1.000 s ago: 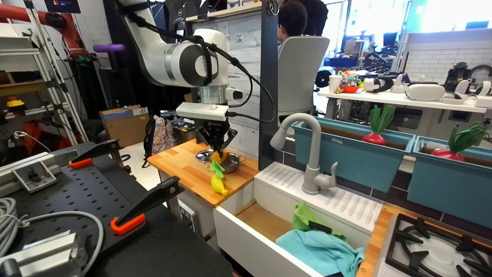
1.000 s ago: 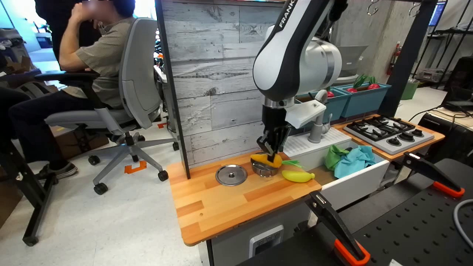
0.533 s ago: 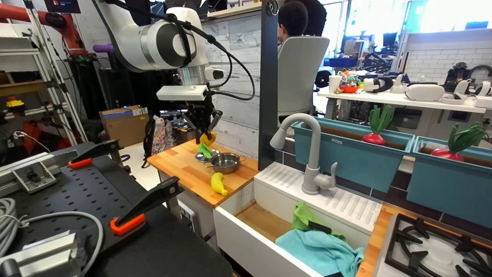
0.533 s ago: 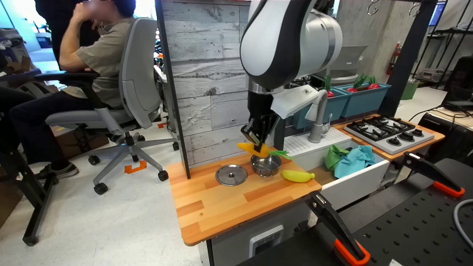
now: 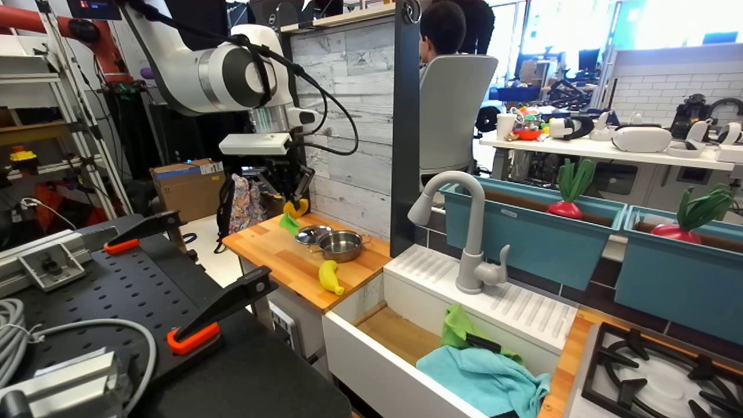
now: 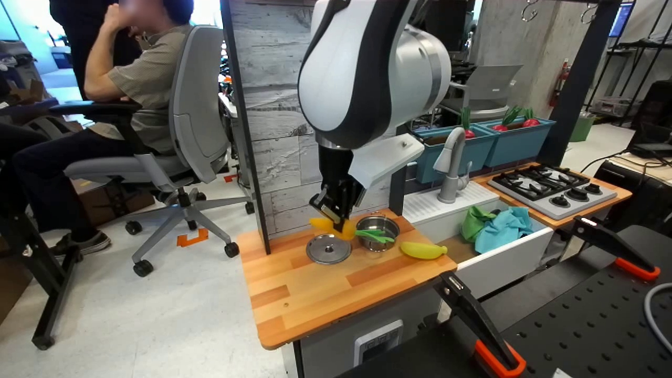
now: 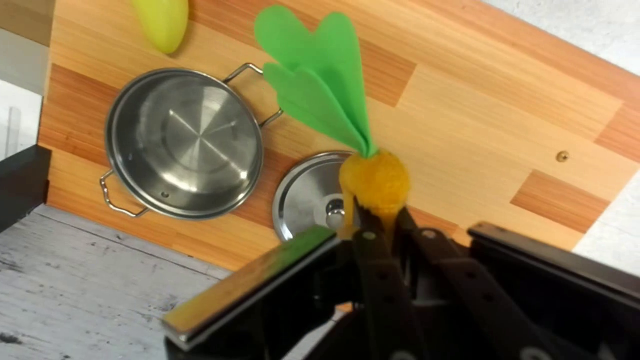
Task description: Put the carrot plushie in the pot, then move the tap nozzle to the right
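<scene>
My gripper [image 7: 384, 216] is shut on the carrot plushie [image 7: 377, 180], an orange soft toy with green leaves. In both exterior views the plushie [image 5: 296, 208] [image 6: 347, 230] hangs above the wooden counter, past the pot on the side away from the sink, near the lid. Its leaves overlap the pot in an exterior view. Part of its body is hidden by the fingers. The pot [image 7: 200, 135], round shiny steel with two handles, stands uncovered and empty on the counter; it also shows in an exterior view [image 5: 339, 252]. The tap nozzle [image 5: 477, 226] is grey, tall and arched, behind the sink.
A steel lid [image 6: 328, 249] lies flat beside the pot. A yellow banana-like toy [image 5: 329, 277] lies near the counter's sink-side edge. The grey plank wall [image 5: 354, 162] borders the counter. The sink [image 5: 400, 337] holds a blue towel [image 5: 482, 374] and a green cloth [image 5: 455, 325].
My gripper, with the plushie held, has risen from over the pot and moved away from the sink towards the lid, sinking slightly in the last half second. The pot is now uncovered to view.
</scene>
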Controlling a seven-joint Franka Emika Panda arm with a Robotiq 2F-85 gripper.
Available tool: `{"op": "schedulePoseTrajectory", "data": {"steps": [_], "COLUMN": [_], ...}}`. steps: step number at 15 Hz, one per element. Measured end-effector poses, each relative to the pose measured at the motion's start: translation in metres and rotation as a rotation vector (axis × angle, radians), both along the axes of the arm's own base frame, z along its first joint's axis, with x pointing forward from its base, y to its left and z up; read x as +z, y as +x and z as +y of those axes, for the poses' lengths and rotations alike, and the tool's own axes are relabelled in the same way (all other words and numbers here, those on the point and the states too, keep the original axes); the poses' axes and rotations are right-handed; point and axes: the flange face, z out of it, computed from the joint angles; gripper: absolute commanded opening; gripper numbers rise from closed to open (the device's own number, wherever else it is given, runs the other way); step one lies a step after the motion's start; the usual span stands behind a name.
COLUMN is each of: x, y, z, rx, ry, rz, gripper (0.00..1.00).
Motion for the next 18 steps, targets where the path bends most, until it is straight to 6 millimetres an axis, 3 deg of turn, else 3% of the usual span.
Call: {"op": "schedulePoseTrajectory", "data": {"steps": [6, 7, 8, 11, 17, 18], "x": [-0.044, -0.052, -0.059, -0.073, -0.07, -0.067], "y": [-0.015, -0.017, -0.018, -0.017, -0.008, -0.006], "z": [0.02, 0.023, 0.024, 0.026, 0.018, 0.017], "rx": [0.039, 0.044, 0.049, 0.058, 0.055, 0.053], "ry": [-0.017, -0.02, -0.026, -0.043, -0.067, -0.074], "rz": [0.05, 0.057, 0.063, 0.066, 0.045, 0.038], "gripper": [0.02, 0.34, 0.35, 0.57, 1.0, 1.0]}}
